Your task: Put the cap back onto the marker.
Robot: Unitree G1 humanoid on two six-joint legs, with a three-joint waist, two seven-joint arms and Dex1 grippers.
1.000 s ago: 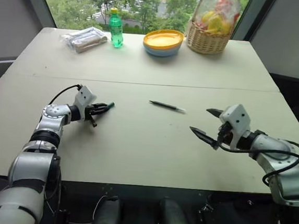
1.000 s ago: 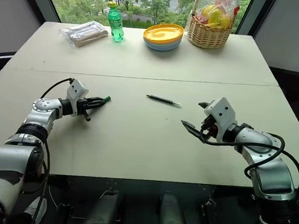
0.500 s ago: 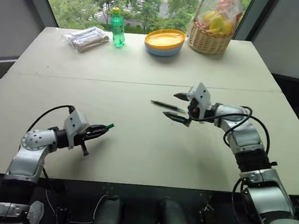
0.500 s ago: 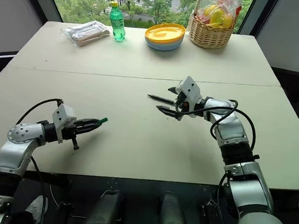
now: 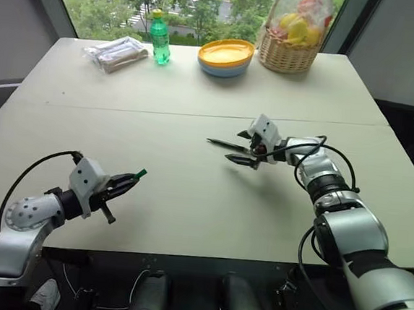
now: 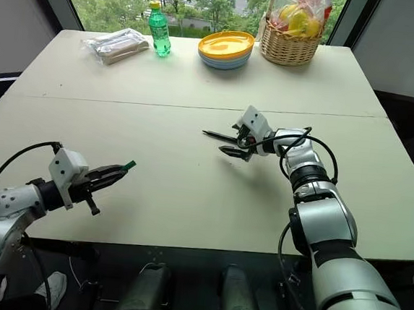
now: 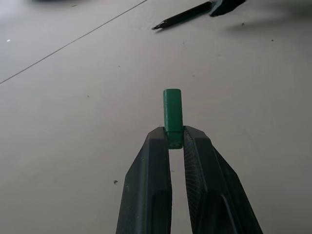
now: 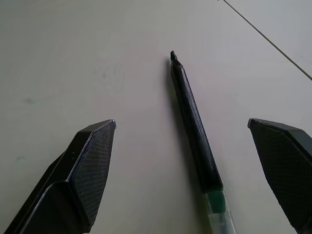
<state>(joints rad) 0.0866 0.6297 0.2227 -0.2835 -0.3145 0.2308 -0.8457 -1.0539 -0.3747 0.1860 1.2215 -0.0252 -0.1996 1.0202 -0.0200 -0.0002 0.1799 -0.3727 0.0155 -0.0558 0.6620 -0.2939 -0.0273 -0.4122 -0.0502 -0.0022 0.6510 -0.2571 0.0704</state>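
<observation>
From the head cameras, the table (image 5: 187, 211) is spread out pale and bare across its near half, and the marker (image 5: 222, 144) is lying flat near the middle of it, just short of the seam. The right gripper (image 5: 242, 147) is hanging right over the marker's near end, fingers spread wide, one on either side of the shaft and not yet touching it as far as I can tell. Off to the left and well apart, the left gripper (image 5: 126, 181) is holding the cap (image 5: 141, 172) clear of the table, pinched at the tips.

Looking along the left gripper's fingers, the two black fingers (image 7: 151, 190) are clamping the cap (image 7: 172, 112) by its lower end, most of it sticking out free. It is looking like light, hard, smooth plastic; with so little of it gripped, I'd judge it could twist or pop out if pushed off-axis. The marker (image 7: 183, 17) is showing far off near the other gripper.

Looking along the right gripper's fingers, its fingers (image 8: 83, 170) are standing far apart with the marker (image 8: 194, 131) lying between them, dark barrel running to a pointed end, a greenish translucent section nearest the camera. It is looking thin, stiff and light, round enough to roll on the table. I'd judge the dark barrel around mid-length the best place to take hold, squarely across the shaft, leaving the end the cap goes on clear.
</observation>
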